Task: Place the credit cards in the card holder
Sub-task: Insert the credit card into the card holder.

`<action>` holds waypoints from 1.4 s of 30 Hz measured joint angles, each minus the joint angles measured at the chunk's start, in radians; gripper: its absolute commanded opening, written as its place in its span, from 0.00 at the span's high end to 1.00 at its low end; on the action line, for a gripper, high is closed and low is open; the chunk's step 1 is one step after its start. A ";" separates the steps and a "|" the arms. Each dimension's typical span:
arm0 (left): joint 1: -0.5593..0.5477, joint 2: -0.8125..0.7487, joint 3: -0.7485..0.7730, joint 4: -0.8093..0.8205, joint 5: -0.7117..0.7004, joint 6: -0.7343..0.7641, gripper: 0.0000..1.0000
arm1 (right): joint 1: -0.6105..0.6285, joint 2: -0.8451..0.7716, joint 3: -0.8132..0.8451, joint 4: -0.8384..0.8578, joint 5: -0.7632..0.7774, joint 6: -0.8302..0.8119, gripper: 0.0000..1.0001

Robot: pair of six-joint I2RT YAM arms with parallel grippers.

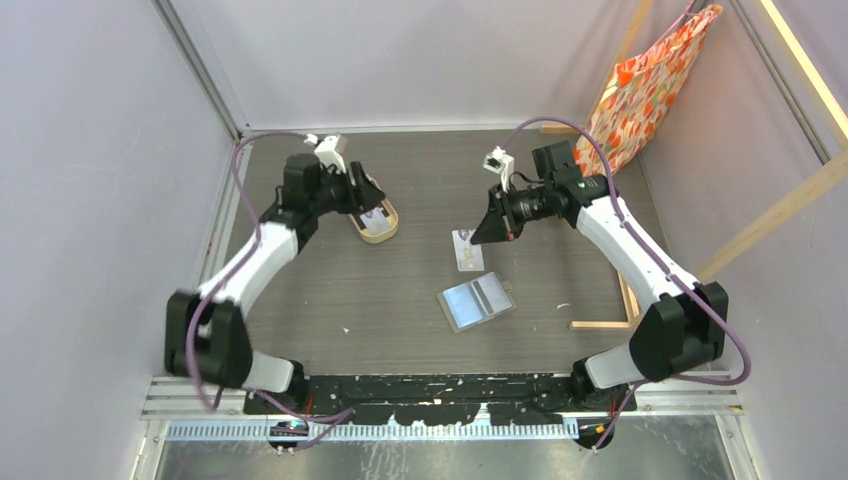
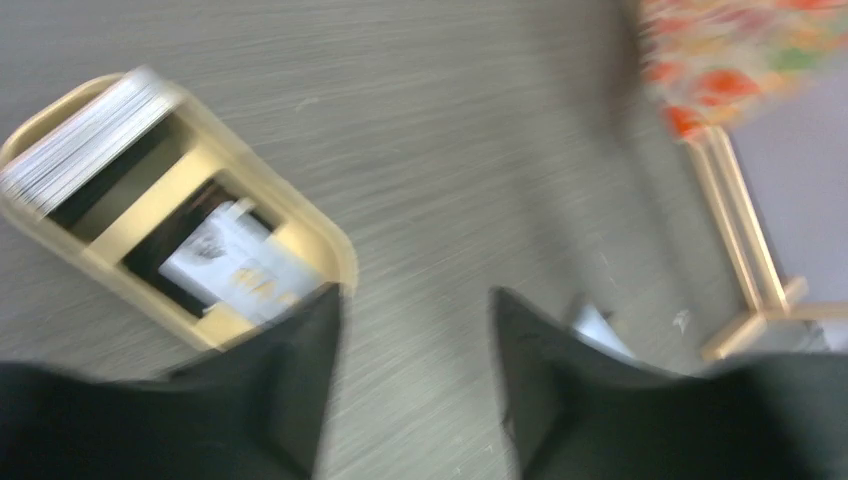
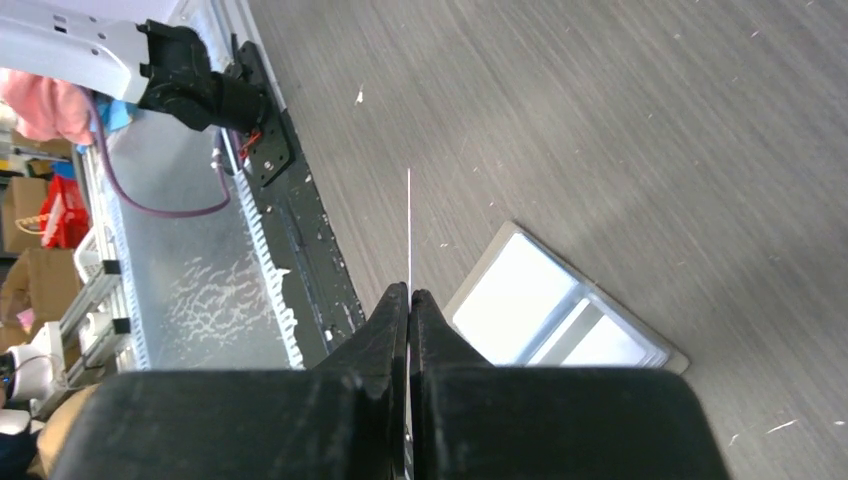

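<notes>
Mounting rail [image 1: 440,385]: black strip along the near edge of the table [image 1: 400,290], carrying both arm bases.
Card holder [image 1: 476,302]: lies open and flat near the middle of the table, pale sleeves facing up, touched by neither arm.
Right gripper [image 3: 409,292]: clenched on a thin card [image 3: 409,220], seen edge-on from the wrist.
Card: hangs above the table just beyond the far edge of the card holder.
Left gripper [image 2: 415,295]: released, jaws apart with nothing between them, over the tray [image 2: 330,250] at far left.
Tray: tan, oval, with compartments; a stack of cards [image 2: 85,140] stands on edge in one, a white printed card [image 2: 225,255] lies in another.
Bag [image 1: 650,90]: orange patterned, far right corner.
</notes>
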 measured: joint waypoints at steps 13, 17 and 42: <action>-0.133 -0.209 -0.526 0.806 0.291 -0.373 0.00 | -0.142 -0.184 -0.344 0.286 -0.247 0.170 0.99; -0.295 -0.177 -0.559 0.929 0.302 -0.426 0.01 | -0.169 -0.183 -0.406 0.320 -0.298 0.212 0.99; -0.542 0.240 -0.526 1.467 0.216 -0.704 0.70 | -0.172 -0.042 -0.379 0.345 -0.401 0.242 0.99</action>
